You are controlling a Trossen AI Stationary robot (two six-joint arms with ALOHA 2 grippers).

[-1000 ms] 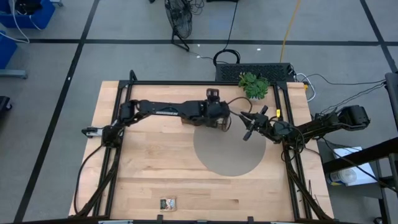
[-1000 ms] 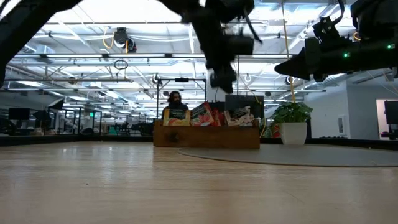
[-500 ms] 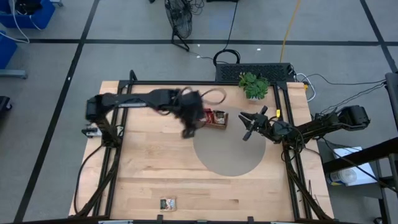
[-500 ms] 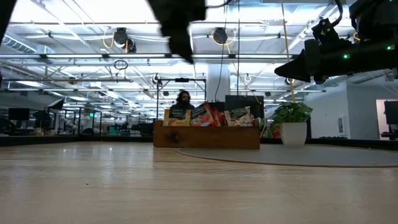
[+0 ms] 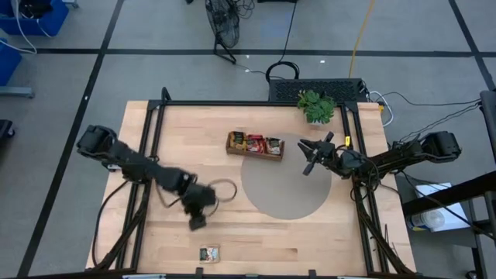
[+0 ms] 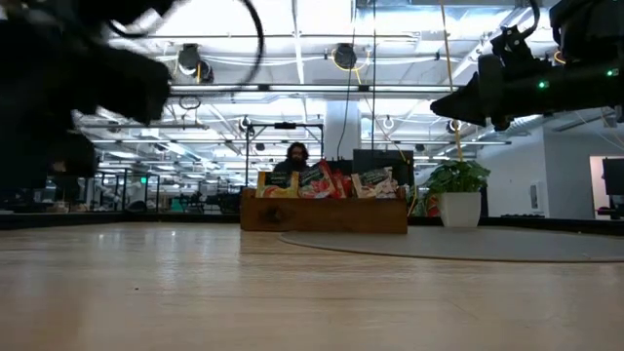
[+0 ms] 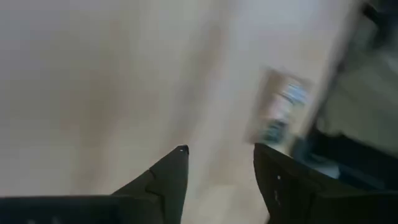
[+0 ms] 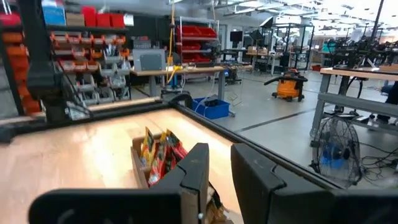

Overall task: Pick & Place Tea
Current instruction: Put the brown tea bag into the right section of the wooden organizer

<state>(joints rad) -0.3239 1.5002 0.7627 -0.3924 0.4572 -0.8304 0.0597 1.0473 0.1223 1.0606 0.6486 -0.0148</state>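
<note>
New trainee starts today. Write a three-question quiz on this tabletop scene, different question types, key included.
1. True or false: the long brown wooden compartment tray touches the small green potted plant.
2. Multiple choice: the lone pale flat tea sachet lies (A) inside the tray, (B) near the table's front edge, (C) on the grey round mat.
3. Fill in: the left end effector hangs over bare ____.

Key: 1 false, they stand apart. 2 B. 3 wood, between the tray and the lone sachet. The right end effector waits over the mat's far edge.
</note>
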